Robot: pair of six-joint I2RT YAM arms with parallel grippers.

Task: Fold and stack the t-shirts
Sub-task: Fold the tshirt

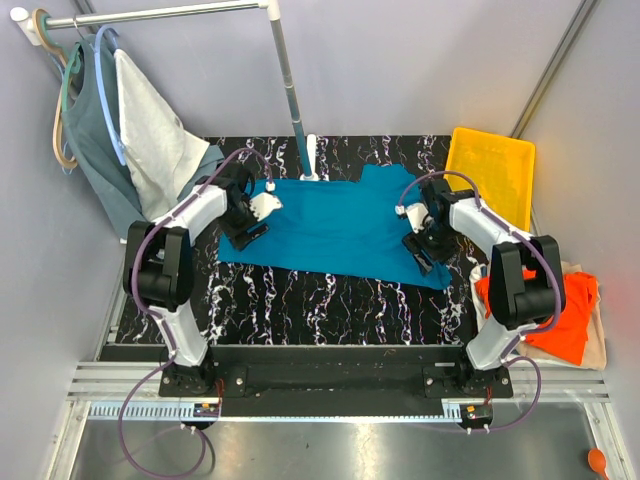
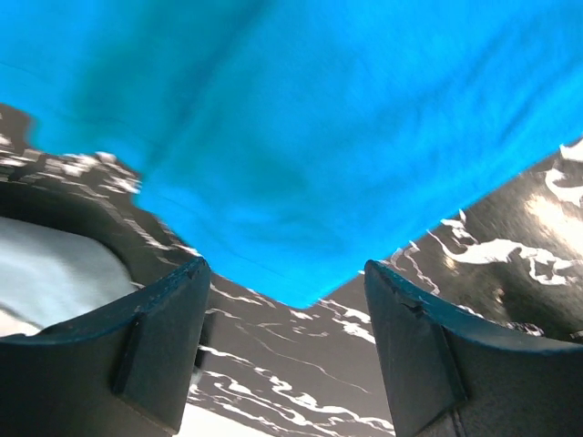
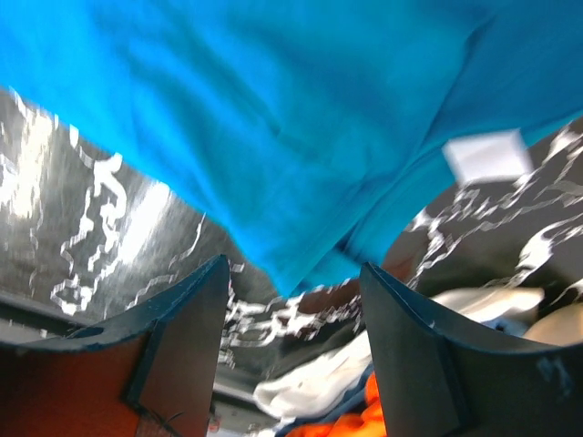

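We see the teal-blue t-shirt (image 1: pixel 335 225) spread flat across the middle of the black marbled table (image 1: pixel 330 300), its lower edge slanting down toward the right of the frame. The left gripper (image 1: pixel 252 215) is at the shirt's left edge and the right gripper (image 1: pixel 420 242) at its right edge; both have their jaws wide apart with nothing clamped. In the left wrist view a corner of the shirt points down toward the gap between the fingers (image 2: pixel 164 355), with bare table beneath it. In the right wrist view another corner ends just above the gap between the fingers (image 3: pixel 182 346). Below the shirt a broad strip of bare table runs toward the arm bases. Above it, a metal pole (image 1: pixel 288 90) stands just at the shirt's upper edge. A yellow tray (image 1: pixel 490 165) sits at the upper right, near the right arm. At the right edge, beside that arm, the orange t-shirt (image 1: pixel 565 320) lies on the cream one (image 1: pixel 598 350). At the upper left a grey-green top (image 1: pixel 90 150) and a white cloth (image 1: pixel 150 150) hang down to the table's corner. Grey walls close in on both sides.
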